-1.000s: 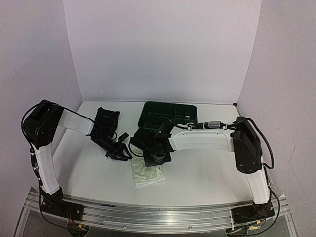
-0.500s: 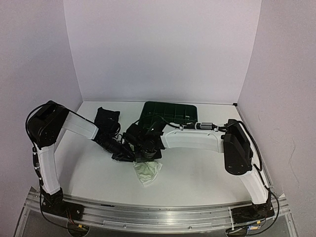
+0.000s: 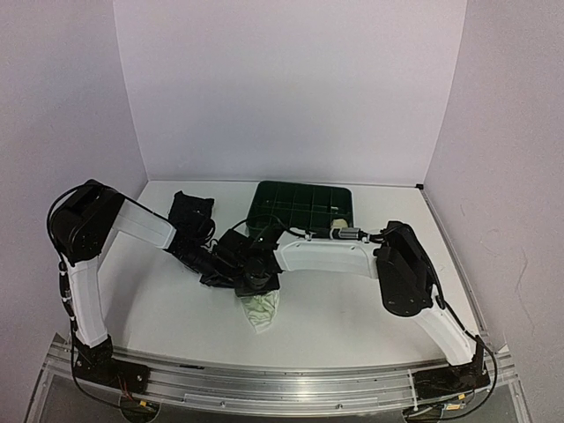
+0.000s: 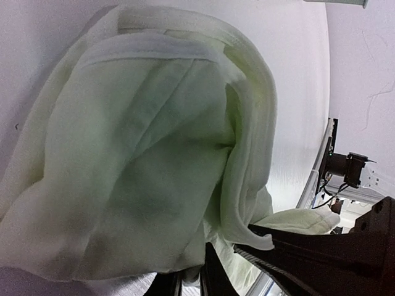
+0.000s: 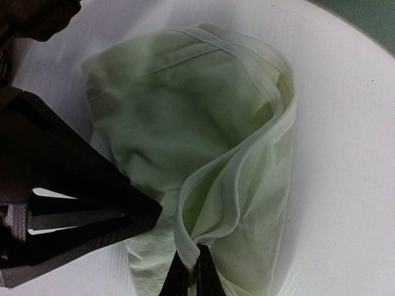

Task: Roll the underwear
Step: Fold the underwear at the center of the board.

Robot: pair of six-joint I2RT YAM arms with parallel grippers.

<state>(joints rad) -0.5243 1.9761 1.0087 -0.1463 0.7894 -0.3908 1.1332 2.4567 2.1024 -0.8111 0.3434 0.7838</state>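
The white underwear (image 3: 259, 308) lies bunched on the table (image 3: 361, 308), near the front edge and a little left of centre. It is folded over on itself, with a hemmed edge curling round one side and narrowing towards the near end. Both grippers meet just above its far end.

The left gripper (image 4: 192, 280) is clenched on the cloth. Its wrist view shows the two dark fingers almost together, with a bit of the fabric caught between them and the rest of the garment filling the picture. The right gripper (image 5: 188, 270) is pinched tight on the hem, its fingers (image 5: 178, 274) pressed together where the folded edge runs down to them. The left gripper's dark body sits just beside it.

From above, the two arms reach in from either side and their wrists crowd together over the garment, hiding its far part.

The black underwear (image 3: 189, 211) lies crumpled at the back left, partly under the left arm. The green tray (image 3: 300, 201) sits at the back centre, well apart from the white underwear.
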